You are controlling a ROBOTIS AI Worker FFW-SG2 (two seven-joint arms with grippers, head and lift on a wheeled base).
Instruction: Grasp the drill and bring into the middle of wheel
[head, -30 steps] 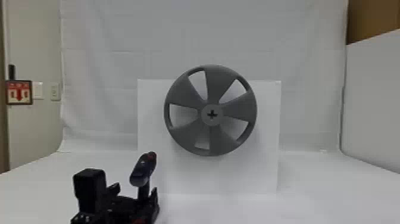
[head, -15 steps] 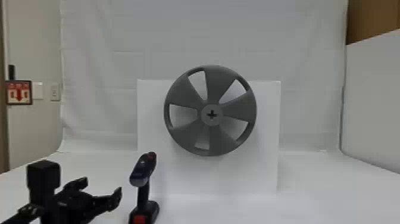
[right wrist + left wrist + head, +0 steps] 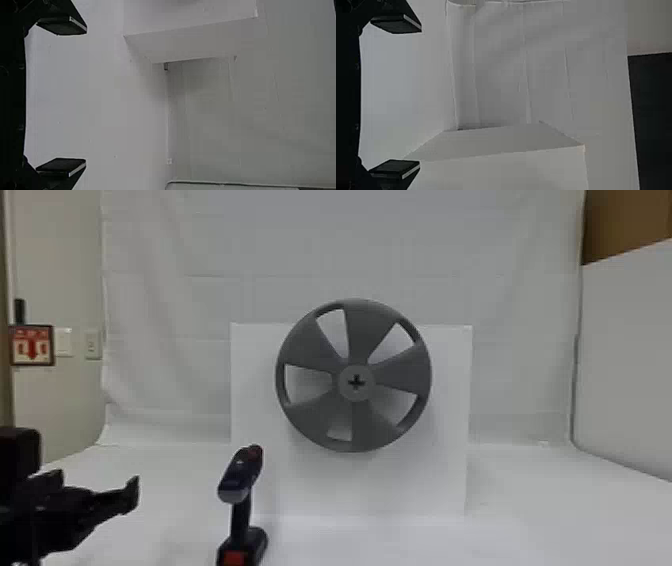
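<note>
At the left edge of the head view is my left gripper (image 3: 100, 490), apart from the drill and to its left. The left wrist view has the left gripper (image 3: 396, 97) open, its two fingers wide apart with nothing between them. The drill (image 3: 241, 510) stands upright on its battery base near the front of the table. A grey five-spoked wheel (image 3: 320, 425) with a cross-shaped hole at its hub is mounted to the right of the drill and farther back. My right gripper (image 3: 61, 97) is open and holds nothing.
A white box-like stand (image 3: 440, 470) backs the wheel and rises from the white table (image 3: 550, 515). White cloth (image 3: 200, 255) hangs behind it, and a white panel (image 3: 625, 355) borders the right side.
My left gripper has moved left, away from the drill that it stood in front of a second ago. The drill's lower part has come into sight; drill and wheel have stayed in place.
</note>
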